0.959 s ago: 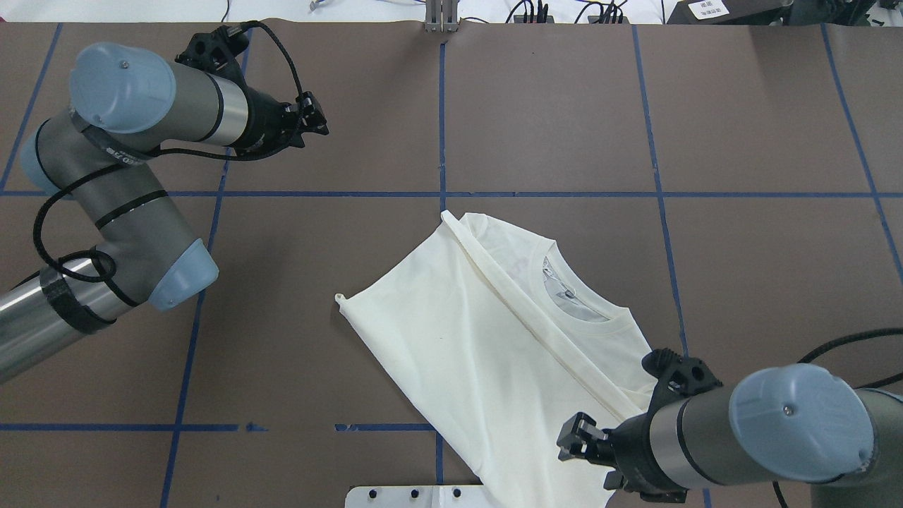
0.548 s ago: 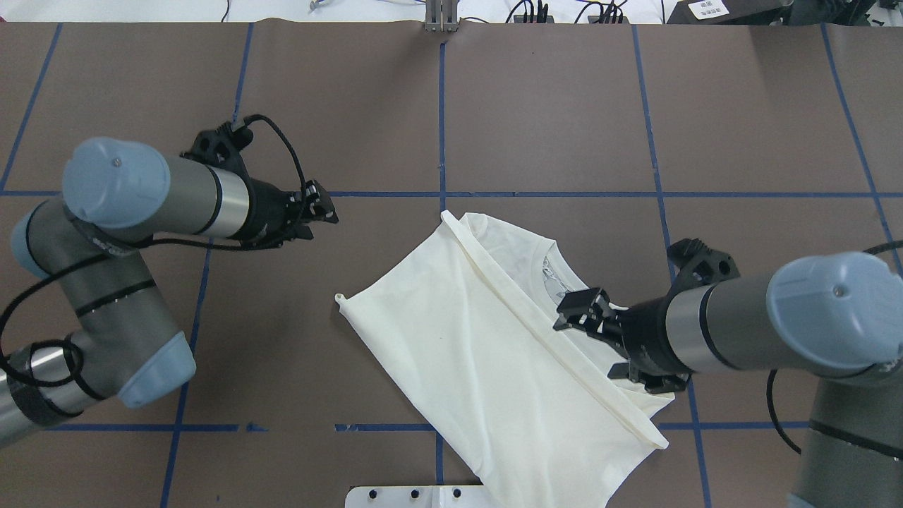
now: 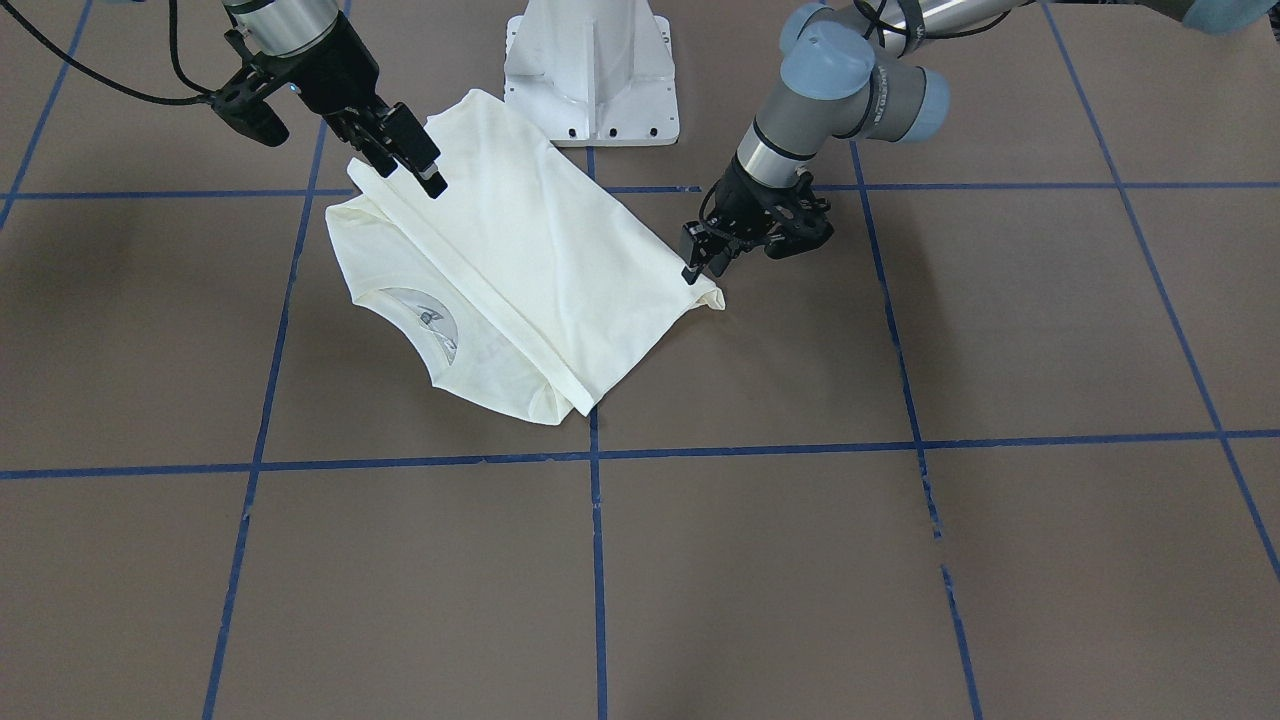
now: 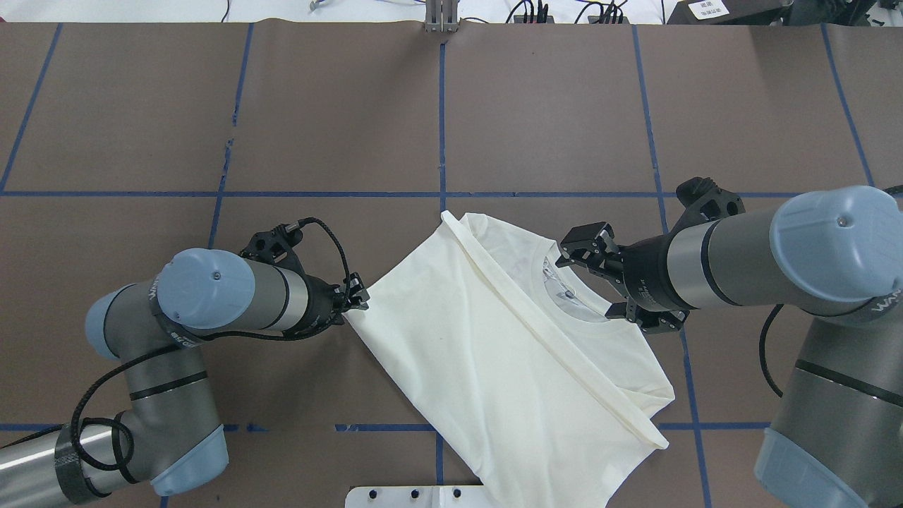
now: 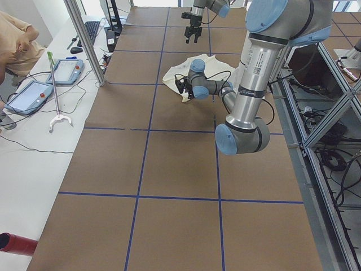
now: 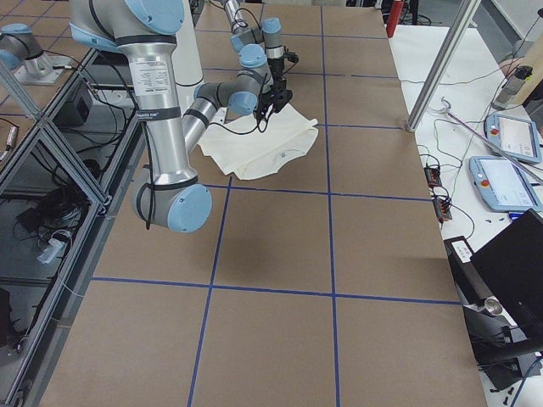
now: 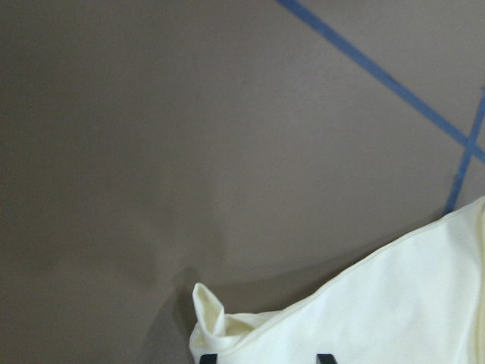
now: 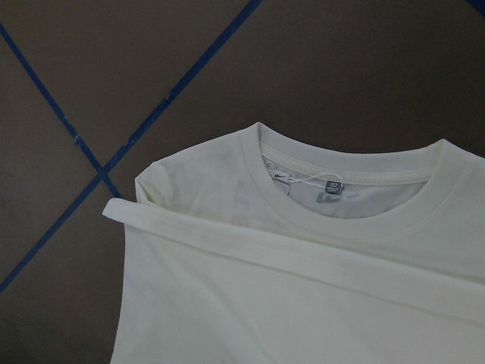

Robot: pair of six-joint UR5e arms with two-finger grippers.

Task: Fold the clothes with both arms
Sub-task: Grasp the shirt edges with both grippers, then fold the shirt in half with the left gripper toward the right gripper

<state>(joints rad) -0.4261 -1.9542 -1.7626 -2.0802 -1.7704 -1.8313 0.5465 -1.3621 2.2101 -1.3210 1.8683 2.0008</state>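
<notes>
Left pincer (image 4: 355,296) stands parted, low, astride the shirt's (image 4: 494,353) pointed corner; the cloth spreads away from it toward the right pincer (image 4: 573,250), which gapes wide high above the collar (image 8: 341,220). The folded shirt lies flat on the counter (image 4: 564,106)

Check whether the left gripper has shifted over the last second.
Yes. In the overhead view the left gripper has crossed the horizontal blue tape line toward the robot and now sits at the left corner of the shirt.
</notes>
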